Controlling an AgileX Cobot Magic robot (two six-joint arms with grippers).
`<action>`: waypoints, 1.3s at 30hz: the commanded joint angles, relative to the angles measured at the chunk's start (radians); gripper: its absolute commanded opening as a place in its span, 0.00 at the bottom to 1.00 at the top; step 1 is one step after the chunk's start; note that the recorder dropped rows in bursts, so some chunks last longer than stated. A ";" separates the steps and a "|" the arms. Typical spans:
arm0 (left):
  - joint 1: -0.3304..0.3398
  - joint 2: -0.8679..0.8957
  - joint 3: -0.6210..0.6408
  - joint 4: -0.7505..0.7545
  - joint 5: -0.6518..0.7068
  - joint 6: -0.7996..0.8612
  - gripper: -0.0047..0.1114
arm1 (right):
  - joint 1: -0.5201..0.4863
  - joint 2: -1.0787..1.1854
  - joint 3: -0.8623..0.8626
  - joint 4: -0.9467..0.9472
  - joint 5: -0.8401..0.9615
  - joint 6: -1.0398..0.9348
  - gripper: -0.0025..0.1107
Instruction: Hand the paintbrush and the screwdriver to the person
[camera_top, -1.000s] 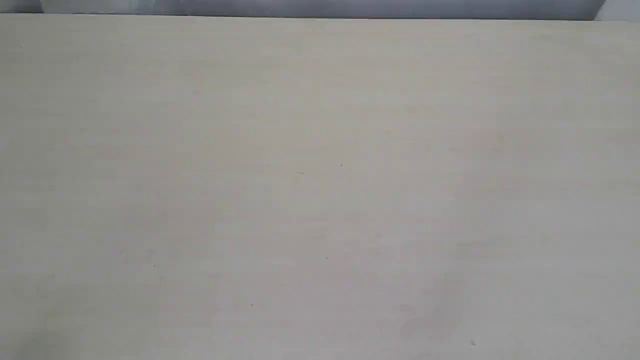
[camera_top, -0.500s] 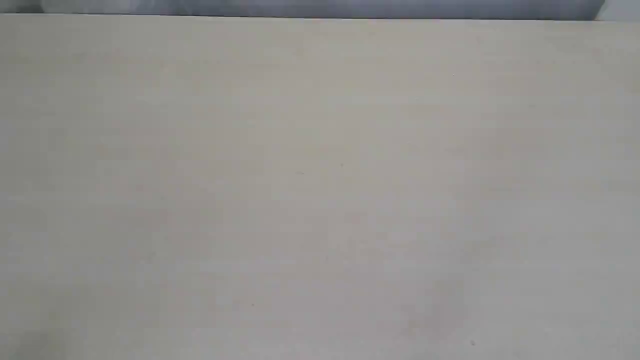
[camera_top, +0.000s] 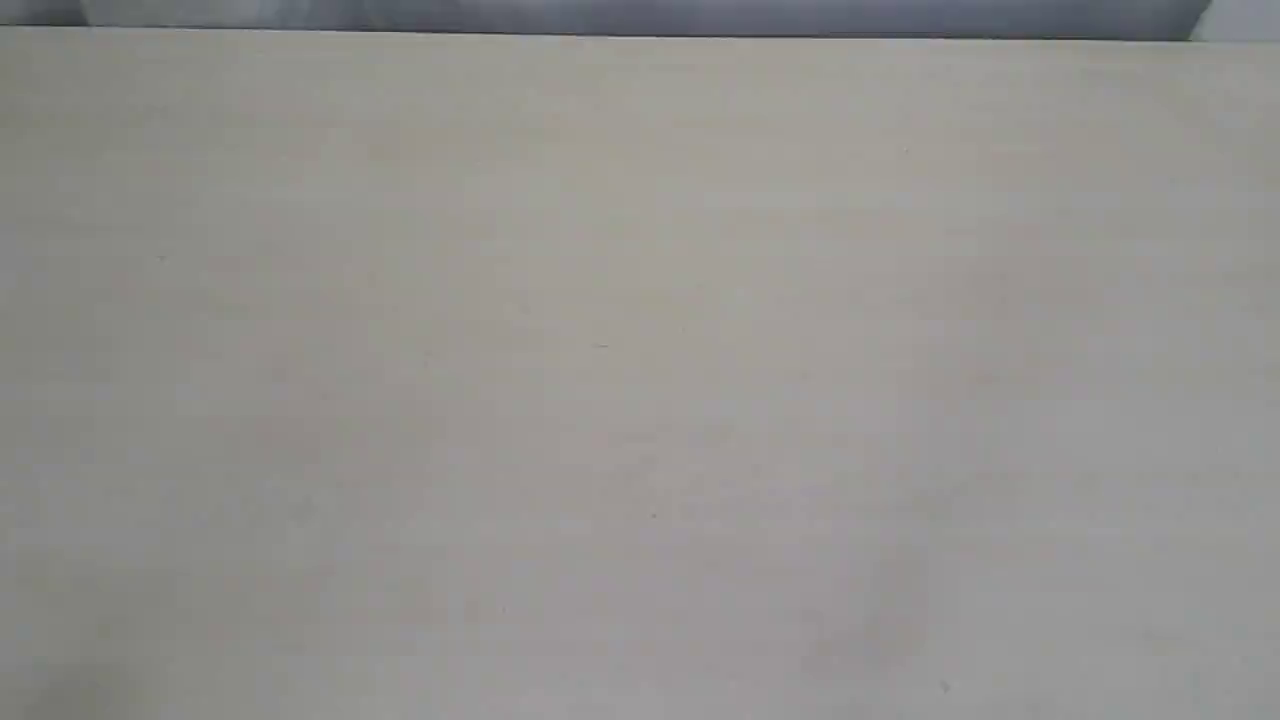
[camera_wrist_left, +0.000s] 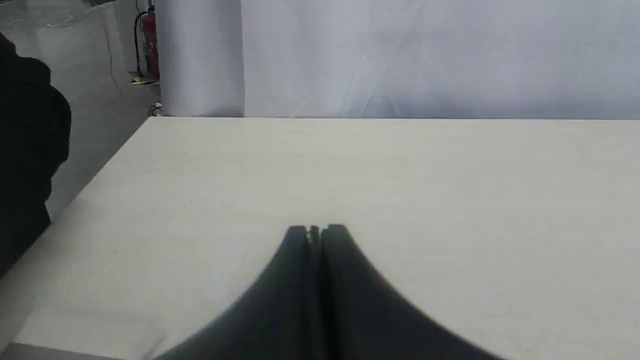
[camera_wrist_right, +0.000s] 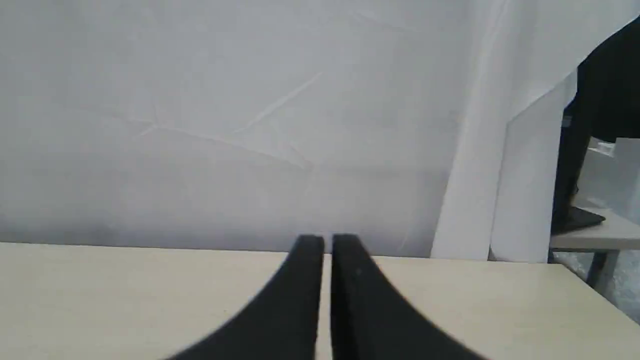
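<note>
Left jaws: pressed together, only a hairline seam between the two black tips, nothing pinched. They hang well above the counter (camera_wrist_left: 450, 175), tips pointed toward its far edge.

Right jaws: drawn in to a thin slit with pale surface showing through it, nothing held. Also over the counter, tips level with its far edge in the wrist view.

Counter: pale beige and matte. In the exterior view it fills nearly the whole picture, with a few tiny dark specks near the middle and low on the right. Neither arm shows in that view.

Paintbrush, screwdriver, person's hand: none of the three views shows them, so their position cannot be told.

Beyond the far edge: a white cloth backdrop (camera_wrist_right: 225, 125), creased, hanging in folds at the right-hand end.

Left wrist view, off the counter's corner: grey floor and a red fire extinguisher (camera_wrist_left: 151, 47) standing by the backdrop. A large black shape (camera_wrist_left: 27, 150) sits beside the counter's side edge; what it is cannot be told.

Right wrist view, past the backdrop's end: another dark shape (camera_wrist_right: 607, 85) over a grey table (camera_wrist_right: 600, 235), well apart from the counter.
</note>
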 joint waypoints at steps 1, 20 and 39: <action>-0.006 -0.002 0.002 -0.002 -0.012 -0.002 0.04 | -0.002 -0.004 0.003 0.016 0.014 -0.014 0.06; -0.006 -0.002 0.002 -0.005 -0.010 -0.002 0.04 | -0.002 -0.004 0.003 0.110 0.035 -0.117 0.06; -0.006 -0.002 0.002 -0.001 -0.011 -0.002 0.04 | -0.002 -0.004 0.003 0.110 0.035 -0.117 0.06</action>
